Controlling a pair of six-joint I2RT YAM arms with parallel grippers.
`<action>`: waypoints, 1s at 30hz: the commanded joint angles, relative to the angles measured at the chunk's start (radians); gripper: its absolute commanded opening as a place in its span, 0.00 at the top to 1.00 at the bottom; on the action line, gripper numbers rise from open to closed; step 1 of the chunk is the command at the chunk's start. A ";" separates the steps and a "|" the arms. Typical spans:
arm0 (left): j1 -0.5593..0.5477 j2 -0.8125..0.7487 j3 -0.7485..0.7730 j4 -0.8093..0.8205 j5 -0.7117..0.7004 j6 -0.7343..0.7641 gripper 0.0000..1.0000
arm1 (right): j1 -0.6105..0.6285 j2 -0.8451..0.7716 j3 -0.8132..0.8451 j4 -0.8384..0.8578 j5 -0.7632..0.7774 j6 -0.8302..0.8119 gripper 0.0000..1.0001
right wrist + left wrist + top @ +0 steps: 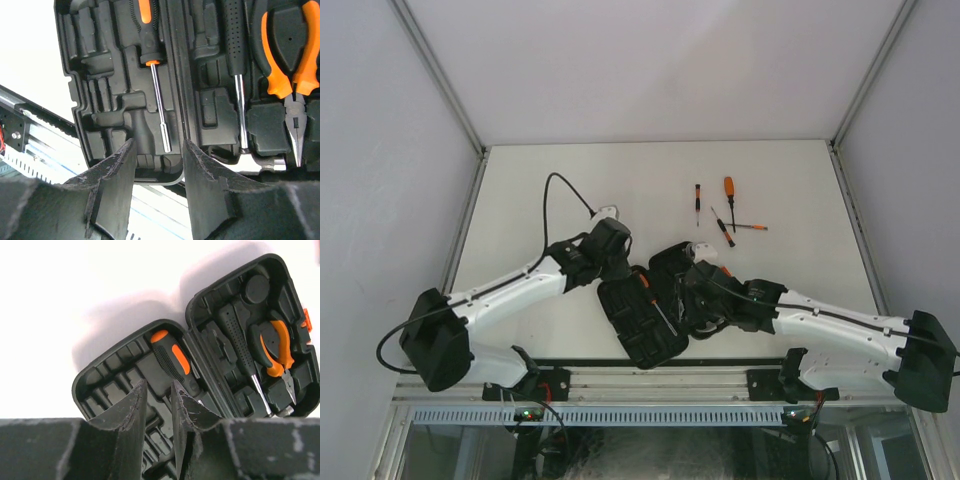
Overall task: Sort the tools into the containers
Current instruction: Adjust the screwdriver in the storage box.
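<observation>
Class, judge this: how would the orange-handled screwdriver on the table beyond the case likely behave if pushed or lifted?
The screwdriver has a round-looking handle, so it would probably roll if nudged sideways. Its thin shaft looks rigid, so it should lift without flexing. Its tip lies by another screwdriver, so a push may shift both.

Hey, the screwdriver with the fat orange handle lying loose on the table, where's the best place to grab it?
Take the orange-handled screwdriver by its handle, from straight above, closing across its width. It lies flat, the handle is its thickest part, and its thin shaft ends among the other screwdrivers, so that end looks crowded.
</observation>
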 commanded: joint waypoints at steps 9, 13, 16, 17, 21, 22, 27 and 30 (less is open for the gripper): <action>0.005 0.195 0.162 -0.048 -0.007 0.011 0.66 | -0.007 0.030 0.002 -0.010 0.041 0.023 0.60; 0.005 0.235 0.177 -0.026 0.015 0.004 0.65 | -0.006 0.035 -0.012 0.011 0.030 0.025 0.60; 0.004 0.256 0.190 -0.011 0.033 -0.001 0.65 | -0.005 0.044 -0.022 0.025 0.021 0.035 0.61; 0.004 0.265 0.195 -0.007 0.038 -0.001 0.65 | -0.005 0.048 -0.026 0.030 0.020 0.037 0.61; 0.003 0.296 0.212 0.000 0.058 -0.002 0.65 | -0.004 0.059 -0.040 0.048 0.005 0.048 0.61; 0.003 0.300 0.212 0.004 0.062 -0.001 0.65 | -0.004 0.063 -0.042 0.052 0.003 0.049 0.62; 0.001 0.314 0.213 0.011 0.073 -0.005 0.65 | -0.003 0.074 -0.049 0.060 0.001 0.055 0.62; 0.001 0.325 0.212 0.012 0.076 -0.006 0.65 | -0.003 0.081 -0.051 0.065 -0.002 0.056 0.62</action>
